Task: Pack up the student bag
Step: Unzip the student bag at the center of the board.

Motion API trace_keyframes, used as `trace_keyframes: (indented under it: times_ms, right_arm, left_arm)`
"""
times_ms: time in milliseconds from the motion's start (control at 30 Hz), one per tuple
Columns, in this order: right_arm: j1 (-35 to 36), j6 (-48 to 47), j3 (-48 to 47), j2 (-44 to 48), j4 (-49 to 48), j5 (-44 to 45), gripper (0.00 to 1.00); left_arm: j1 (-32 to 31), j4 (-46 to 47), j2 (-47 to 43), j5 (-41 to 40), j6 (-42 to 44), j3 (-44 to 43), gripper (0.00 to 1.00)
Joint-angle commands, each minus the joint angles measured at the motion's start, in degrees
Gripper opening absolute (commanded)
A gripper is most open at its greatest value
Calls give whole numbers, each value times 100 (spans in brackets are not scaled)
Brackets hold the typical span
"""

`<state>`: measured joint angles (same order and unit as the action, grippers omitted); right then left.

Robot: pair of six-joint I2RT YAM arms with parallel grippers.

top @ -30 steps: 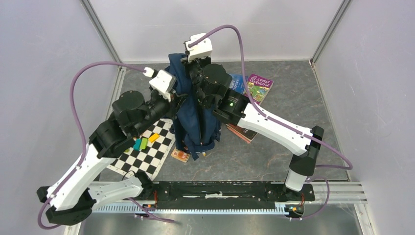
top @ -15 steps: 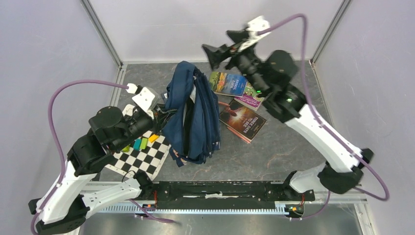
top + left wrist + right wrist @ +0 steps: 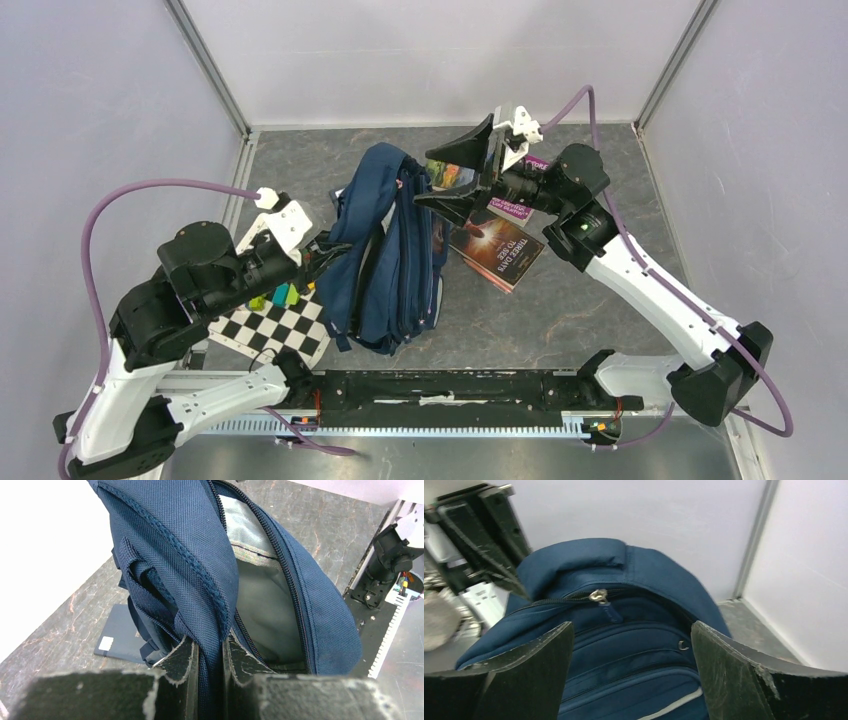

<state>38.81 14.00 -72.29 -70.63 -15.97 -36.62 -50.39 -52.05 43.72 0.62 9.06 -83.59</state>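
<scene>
The student bag (image 3: 385, 260) is sitting in the middle of the overhead frame on the grey marbled table (image 3: 600, 290), standing upright with its top pointing toward the overhead camera. In the left wrist view its main zip is gaping open and showing a pale grey lining (image 3: 260, 600). In the right wrist view the bag (image 3: 634, 630) is filling the centre of the frame, and a metal zip pull (image 3: 598, 596) is lying near its top.

The left gripper (image 3: 328, 250) is biting onto the bag's left edge. In the left wrist view the left gripper (image 3: 210, 650) is pressing a fold of navy fabric between its two fingers (image 3: 182, 665).

The right gripper (image 3: 455, 175) is hovering at the bag's upper right with its jaws spread wide and nothing between them. Whether its lower tip is touching the fabric cannot be told.

Right of the bag, three books are lying flat. A colourful book (image 3: 447, 172) is half hidden under the right gripper, a purple book (image 3: 520, 208) is peeking out beside it, and a dark reddish book (image 3: 497, 250) is lying below them. At the lower left, a chessboard (image 3: 275, 328) is carrying some coloured blocks (image 3: 280, 295) under the left arm. In the left wrist view a dark flat item (image 3: 117, 637) with a small white label is resting beside the bag.
</scene>
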Motion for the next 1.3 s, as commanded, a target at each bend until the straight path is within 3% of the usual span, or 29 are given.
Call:
trace_keyframes:
  times_ms: [0, 233, 433, 800, 1067, 1133, 1267]
  right_arm:
    - [-57, 567, 184, -20, -1164, -970, 89]
    - [-57, -34, 47, -300, -1120, -987, 82]
    - [8, 5, -23, -551, -1124, -1098, 64]
    - [441, -73, -103, -724, -1271, -834, 54]
    - [459, -822, -416, -582, -212, 920, 5]
    - [461, -1118, -652, -532, 361, 1588, 0]
    - [399, -1811, -1156, -693, 1240, 2500, 0]
  left_arm:
    - [-32, -371, -15, 433, 389, -164, 2]
    - [-32, -349, 44, 562, 368, -184, 2]
    - [-32, -265, 115, 478, 325, -179, 2]
    - [-32, -209, 233, 443, 346, -159, 2]
    - [-32, -273, 222, 14, 453, -184, 2]
    - [-28, -328, 192, -220, 527, -239, 2]
    - [-32, -433, 154, -340, 596, -459, 2]
